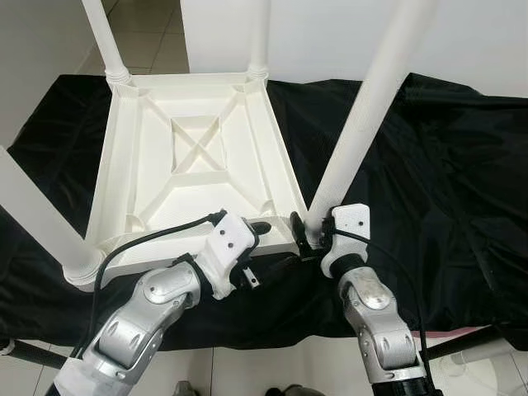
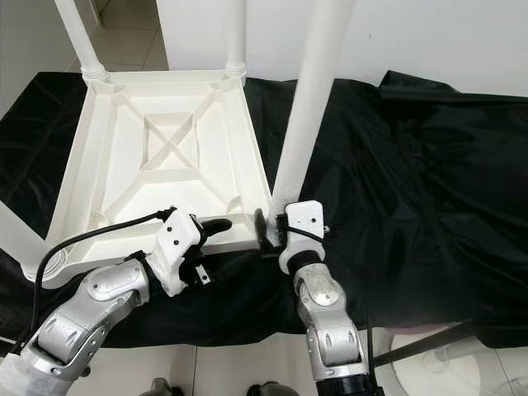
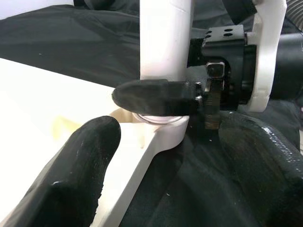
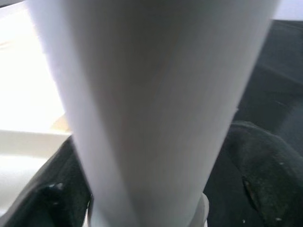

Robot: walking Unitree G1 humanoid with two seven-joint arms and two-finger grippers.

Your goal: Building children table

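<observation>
The right gripper (image 1: 307,233) clamps the fourth table leg (image 1: 367,115) upright at its corner socket, seemingly to seat it, while the open left gripper (image 1: 266,243) steadies the upturned tabletop (image 1: 194,157).

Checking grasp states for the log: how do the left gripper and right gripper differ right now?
Left gripper rests on the upturned tabletop's near edge, fingers apart, holding nothing. Right gripper sits at the near-right corner, its fingers closed around the base of the white table leg standing in its socket. Both have black fingers and work at the same corner.
</observation>
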